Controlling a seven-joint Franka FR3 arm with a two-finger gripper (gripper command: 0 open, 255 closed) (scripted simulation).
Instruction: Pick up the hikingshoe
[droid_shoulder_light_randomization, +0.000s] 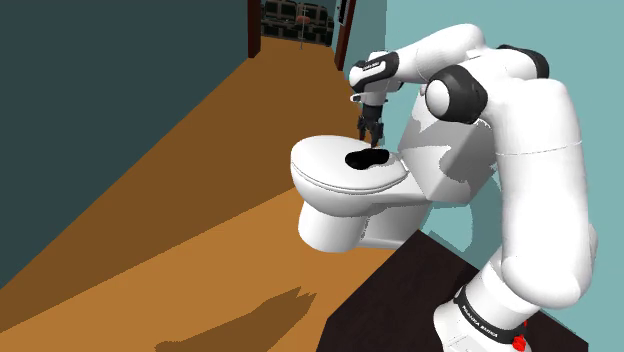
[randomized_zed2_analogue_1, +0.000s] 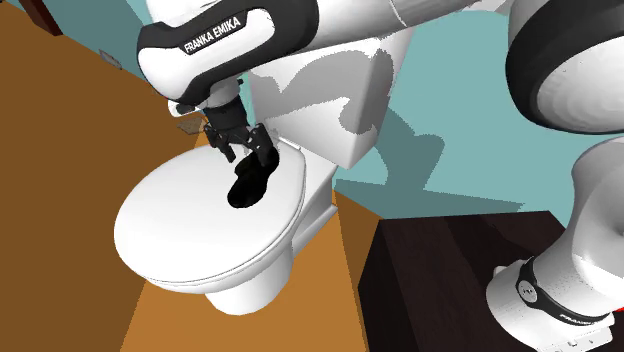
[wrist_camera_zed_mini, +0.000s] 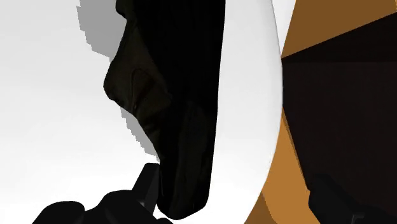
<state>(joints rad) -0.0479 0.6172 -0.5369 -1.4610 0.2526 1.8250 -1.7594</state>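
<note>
The hiking shoe (droid_shoulder_light_randomization: 367, 158) is all black and lies on the shut white toilet lid (droid_shoulder_light_randomization: 330, 172), near the lid's back edge by the tank. My gripper (droid_shoulder_light_randomization: 371, 127) hangs straight down over the shoe's rear end, fingertips just above it. From the second exterior view the gripper (randomized_zed2_analogue_1: 246, 150) stands at the top end of the shoe (randomized_zed2_analogue_1: 250, 183), low over the lid (randomized_zed2_analogue_1: 190, 235). In the wrist view the shoe (wrist_camera_zed_mini: 172, 95) runs away from the gripper (wrist_camera_zed_mini: 236, 198); the fingers are apart, one finger (wrist_camera_zed_mini: 147, 183) close beside the shoe's end, the other well clear. The gripper is open.
The white toilet tank (droid_shoulder_light_randomization: 440, 170) stands right behind the gripper against a teal wall (droid_shoulder_light_randomization: 420, 25). My dark stand (droid_shoulder_light_randomization: 400, 300) is beside the bowl. An orange floor (droid_shoulder_light_randomization: 200, 200) runs along a dark teal wall to a doorway (droid_shoulder_light_randomization: 295, 20) at the back.
</note>
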